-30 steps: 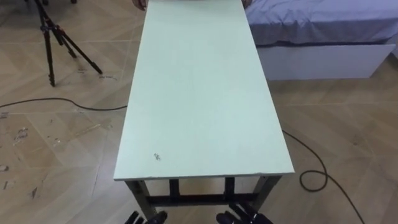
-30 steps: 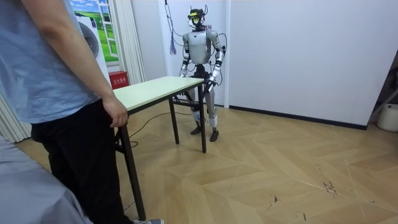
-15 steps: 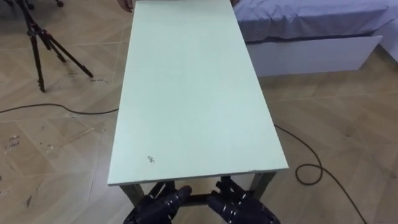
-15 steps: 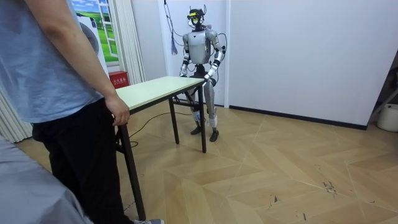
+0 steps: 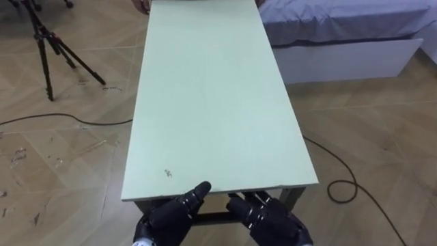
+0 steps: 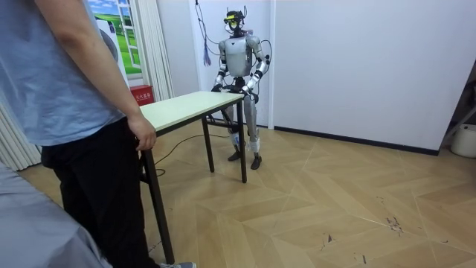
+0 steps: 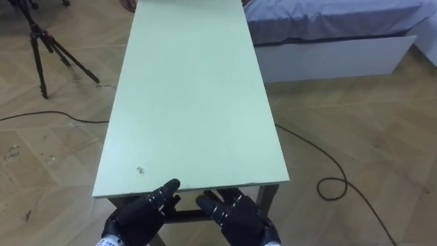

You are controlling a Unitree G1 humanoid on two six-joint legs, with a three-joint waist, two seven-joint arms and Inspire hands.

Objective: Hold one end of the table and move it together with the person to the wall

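Left eye view: the left hand (image 5: 171,217) and right hand (image 5: 270,220) have come up from the bottom edge to just under the near end of the pale green desk (image 5: 212,102); fingers loosely spread, holding nothing yet. Room view: the desk stands on the floor; a person's hand (image 6: 141,134) rests on its opposite corner; the grasp looks imminent.

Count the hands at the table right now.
3. The robot's left hand and right hand are at the near end of the table, fingers open; a person's hand rests on the far end. The person's other hand may be hidden.
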